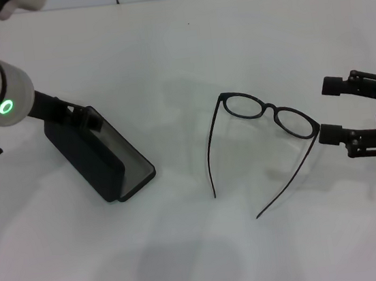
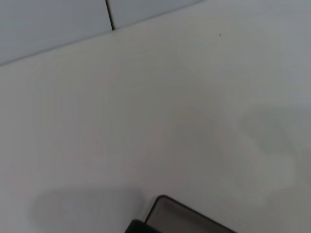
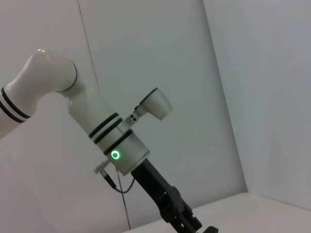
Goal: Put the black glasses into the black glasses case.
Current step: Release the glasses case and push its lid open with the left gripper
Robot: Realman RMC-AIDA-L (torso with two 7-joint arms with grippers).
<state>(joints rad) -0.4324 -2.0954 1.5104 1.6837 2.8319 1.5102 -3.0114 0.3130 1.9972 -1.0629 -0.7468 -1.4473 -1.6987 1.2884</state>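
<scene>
The black glasses (image 1: 267, 111) lie unfolded on the white table at centre right, lenses away from me and temple arms pointing toward me. The black glasses case (image 1: 101, 161) lies open at the left, its grey lining showing. A corner of it also shows in the left wrist view (image 2: 184, 219). My left gripper (image 1: 81, 116) is at the case's far end and looks closed on its edge. My right gripper (image 1: 330, 110) is open just right of the glasses, its near finger almost at the frame's right hinge. It holds nothing.
The white table (image 1: 177, 53) runs back to a tiled wall. The right wrist view shows only my left arm (image 3: 114, 145) against the wall.
</scene>
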